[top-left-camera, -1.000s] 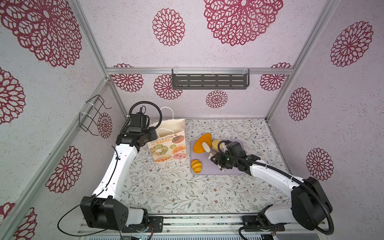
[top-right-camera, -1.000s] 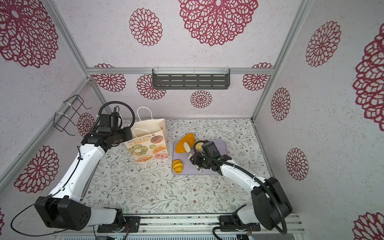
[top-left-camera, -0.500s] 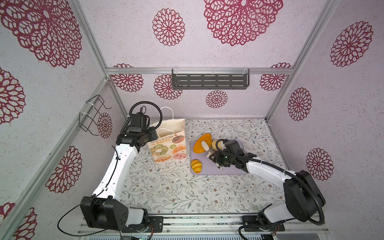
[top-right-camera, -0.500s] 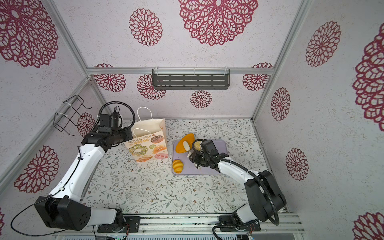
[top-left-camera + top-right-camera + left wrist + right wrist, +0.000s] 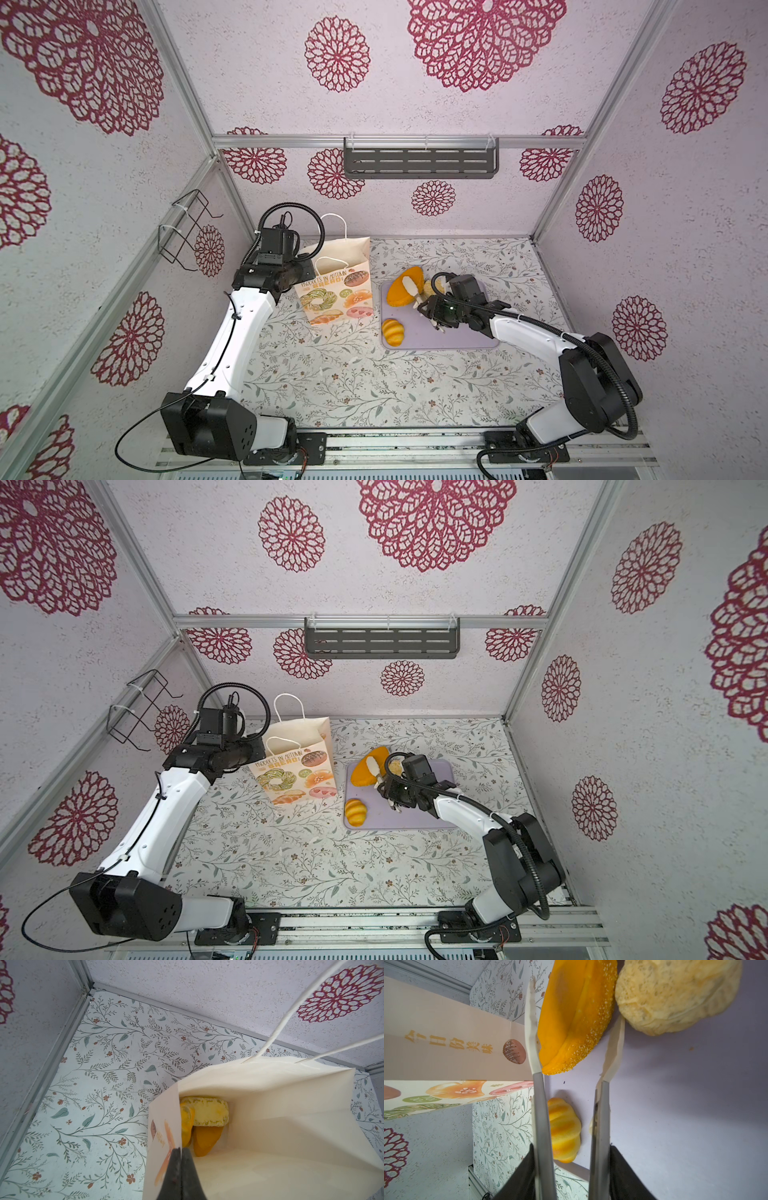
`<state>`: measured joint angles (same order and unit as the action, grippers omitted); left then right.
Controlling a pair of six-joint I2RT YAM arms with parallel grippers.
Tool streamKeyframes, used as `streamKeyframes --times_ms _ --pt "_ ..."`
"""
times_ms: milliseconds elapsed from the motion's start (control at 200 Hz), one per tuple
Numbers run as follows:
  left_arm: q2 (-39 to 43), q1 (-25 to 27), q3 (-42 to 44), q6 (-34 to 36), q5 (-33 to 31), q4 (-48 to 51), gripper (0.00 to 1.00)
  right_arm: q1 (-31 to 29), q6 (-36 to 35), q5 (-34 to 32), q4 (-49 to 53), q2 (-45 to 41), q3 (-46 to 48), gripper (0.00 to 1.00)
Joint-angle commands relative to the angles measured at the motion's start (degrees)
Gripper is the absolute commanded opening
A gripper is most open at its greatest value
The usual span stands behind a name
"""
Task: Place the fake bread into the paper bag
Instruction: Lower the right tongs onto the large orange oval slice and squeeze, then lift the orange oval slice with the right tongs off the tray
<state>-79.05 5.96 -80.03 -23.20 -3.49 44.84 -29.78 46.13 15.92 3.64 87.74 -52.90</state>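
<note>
1. I see the paper bag (image 5: pixel 337 286) (image 5: pixel 297 766) standing up on the table (image 5: pixel 332 382), back on the left side. Its mouth is open.
2. My left gripper (image 5: pixel 180 1150) is shut tight on the top edge of the bag's side wall. The paper is pinched between its two black fingers (image 5: pixel 173 1169).
3. When I look down into the bag from the left wrist, I count three breads at the bottom. There is a square yellow loaf (image 5: pixel 209 1114) and an orange piece (image 5: pixel 207 1138) touching it. A yellow piece (image 5: pixel 187 1124) is partly hidden behind the bag wall.
4. The lilac tray (image 5: pixel 465 336) (image 5: pixel 415 818) lies flat just beside the bag, on its right.
5. The orange loaf (image 5: pixel 397 295) (image 5: pixel 361 775) lies at the tray's far left corner. Its far end pokes out over the tray's edge.
6. My right gripper (image 5: pixel 575 999) is closed part way on the orange loaf. Its long white fingers (image 5: pixel 532 1032) sit one against each side of it. The loaf rests on the tray.
7. The pale bun (image 5: pixel 675 995) (image 5: pixel 430 286) sits just beside the orange loaf on the far part of the tray. It is outside the fingers.
8. The small golden bun (image 5: pixel 392 331) (image 5: pixel 356 811) lies by itself near the tray's left edge, closer to me. No finger touches it.
</note>
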Motion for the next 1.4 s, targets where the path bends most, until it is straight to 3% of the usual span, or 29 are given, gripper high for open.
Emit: streamKeyframes --times_ms 0,195,726,1396 --pt "0.12 0.28 -0.48 -0.09 0.06 -1.04 0.0 0.65 -0.97 1.77 -2.76 0.32 -2.2 0.51" --pt "0.21 0.28 -0.48 0.08 -0.47 -0.96 0.0 1.02 -1.7 2.27 -2.76 1.79 -2.99 0.46" --pt "-0.08 0.33 -0.39 -0.04 0.04 -1.11 0.0 1.48 0.61 3.5 -6.61 -0.59 -0.18 0.1" --pt "0.31 0.29 -0.3 -0.23 0.32 -1.24 0.0 1.03 3.42 2.44 -9.05 -14.97 6.8 0.0"
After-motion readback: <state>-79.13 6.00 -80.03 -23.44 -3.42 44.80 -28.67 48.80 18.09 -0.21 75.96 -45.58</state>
